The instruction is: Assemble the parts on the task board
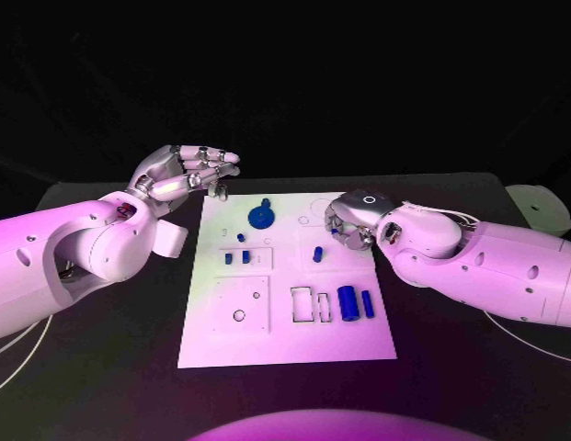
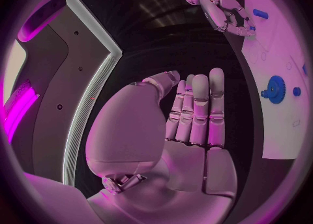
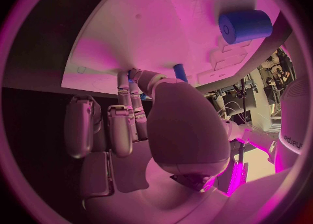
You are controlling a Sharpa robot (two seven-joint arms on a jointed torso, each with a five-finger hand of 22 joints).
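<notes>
The white task board (image 1: 285,322) lies in the middle of the black table. A blue gear (image 1: 261,217) sits near its far edge, also seen as the gear (image 2: 274,87). Two blue cylinders (image 1: 356,302) lie at the board's right side, and small blue pegs (image 1: 318,254) stand mid-board. My right hand (image 1: 350,223) reaches down over the board's far right part; its thumb and fingertips (image 3: 125,81) meet just above the surface with a small blue part (image 3: 133,72) showing between them. My left hand (image 1: 188,172) hovers off the board's far left corner, fingers curled together, holding nothing.
Several outlined slots and holes (image 1: 311,304) mark the board's near half. A pale object (image 1: 541,204) lies at the table's far right edge. Bare black table (image 1: 113,358) runs along both sides of the board.
</notes>
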